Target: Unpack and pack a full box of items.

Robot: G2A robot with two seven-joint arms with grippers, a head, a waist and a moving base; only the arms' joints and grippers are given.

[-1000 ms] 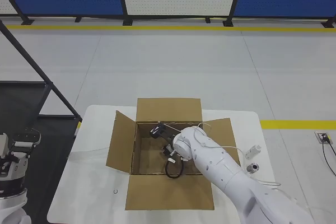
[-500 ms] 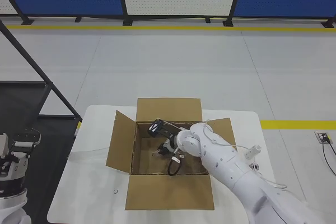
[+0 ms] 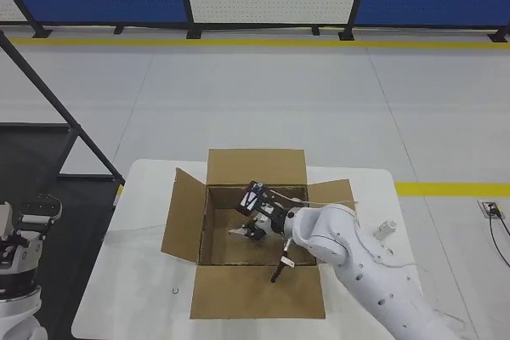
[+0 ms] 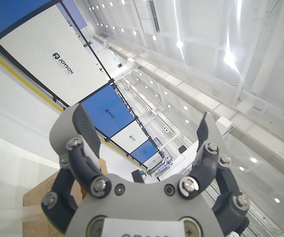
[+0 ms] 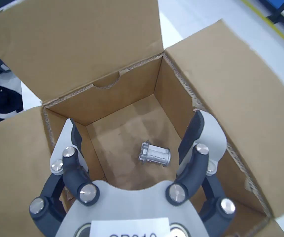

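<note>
An open cardboard box (image 3: 257, 167) sits in the middle of the white table (image 3: 144, 255), all flaps folded out. On the box floor lies one grey metal cylinder with a toothed end (image 5: 155, 155). My right gripper (image 5: 135, 124) hangs open over the box interior, above the cylinder and holding nothing; from above, the right gripper (image 3: 245, 229) is inside the box opening. My left gripper (image 4: 142, 122) is open and empty, pointing up at the ceiling, and its arm (image 3: 13, 246) stands off the table's left edge.
Two small white and grey items (image 3: 384, 228) (image 3: 382, 252) lie on the table right of the box. A small ring (image 3: 176, 292) lies front left. A black cable with a tag (image 3: 280, 270) hangs from the right arm over the front flap (image 3: 255, 293).
The right wrist has swung toward the right and risen in the box. The black cable loop has moved from inside the box to over the front flap. The left arm has kept still.
</note>
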